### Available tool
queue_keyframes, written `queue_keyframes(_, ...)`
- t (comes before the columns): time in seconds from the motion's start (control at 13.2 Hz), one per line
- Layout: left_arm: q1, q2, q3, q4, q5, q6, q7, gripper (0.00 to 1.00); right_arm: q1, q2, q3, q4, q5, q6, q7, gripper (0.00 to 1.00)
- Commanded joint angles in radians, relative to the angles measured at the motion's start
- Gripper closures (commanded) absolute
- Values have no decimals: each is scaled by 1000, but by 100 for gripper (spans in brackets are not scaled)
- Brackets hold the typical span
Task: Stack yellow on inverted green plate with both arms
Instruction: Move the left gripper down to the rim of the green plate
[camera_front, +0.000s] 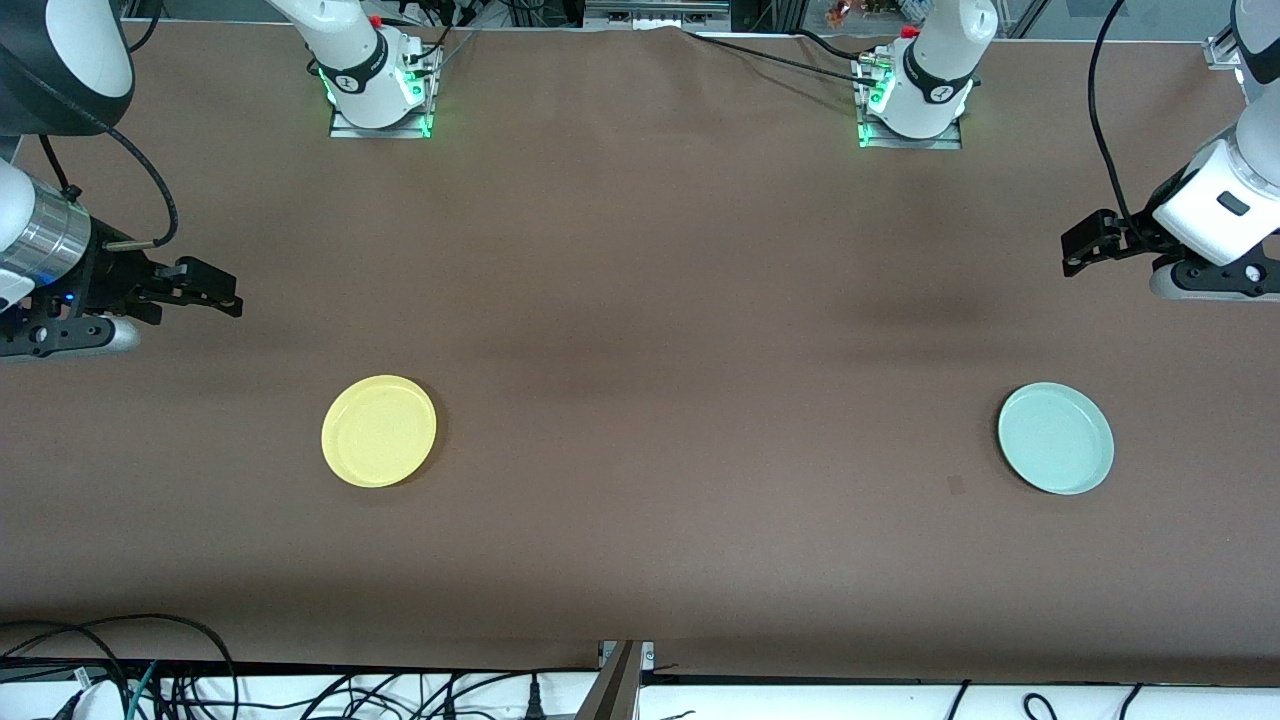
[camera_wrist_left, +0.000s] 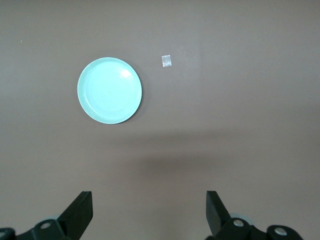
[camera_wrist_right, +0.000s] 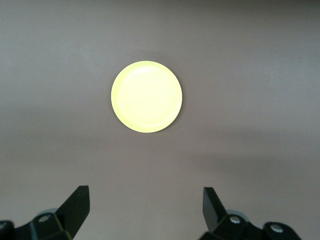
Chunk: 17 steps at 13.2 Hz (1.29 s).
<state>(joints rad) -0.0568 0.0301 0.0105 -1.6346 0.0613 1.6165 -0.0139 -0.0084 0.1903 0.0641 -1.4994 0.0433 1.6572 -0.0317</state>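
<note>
The yellow plate (camera_front: 379, 431) lies rim up on the brown table toward the right arm's end; it also shows in the right wrist view (camera_wrist_right: 146, 96). The pale green plate (camera_front: 1056, 438) lies rim up toward the left arm's end; it also shows in the left wrist view (camera_wrist_left: 109, 90). My right gripper (camera_front: 225, 295) hangs open and empty above the table at that end, well apart from the yellow plate. My left gripper (camera_front: 1072, 255) hangs open and empty above the table at its end, apart from the green plate. In each wrist view the jaws stand wide apart (camera_wrist_left: 148, 210) (camera_wrist_right: 146, 207).
A small pale square mark (camera_front: 955, 486) lies on the table beside the green plate, also seen in the left wrist view (camera_wrist_left: 166, 61). My two arms come in from opposite ends of the table. Cables lie past the nearest edge.
</note>
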Motion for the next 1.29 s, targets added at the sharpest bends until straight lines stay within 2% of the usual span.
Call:
queue_keyframes(0.0, 6, 22, -6, 45, -32, -27, 11, 0, -8, 6, -7, 8, 17, -10, -13, 0)
queue_keyframes(0.3, 8, 25, -6, 44, -32, -27, 17, 0, -8, 6, -7, 8, 17, -8, -13, 0)
queue_keyframes(0.53, 6, 65, -1, 48, -14, -24, 52, 0, -8, 6, -7, 8, 17, -7, -13, 0)
queue_keyframes(0.76, 40, 170, -1, 90, -28, -17, 162, 0, -8, 6, -7, 8, 17, -4, -14, 0)
queue_keyframes(0.98, 57, 341, -1, 205, -20, -4, 236, 0, -7, 6, -7, 8, 13, -4, -14, 0)
queue_keyframes(1.13, 92, 408, -1, 233, -21, 48, 337, 0, -8, 6, -7, 8, 17, -5, -14, 0)
queue_keyframes(1.21, 116, 434, -1, 228, -20, 115, 404, 0, -7, 6, -7, 8, 17, -5, -14, 0)
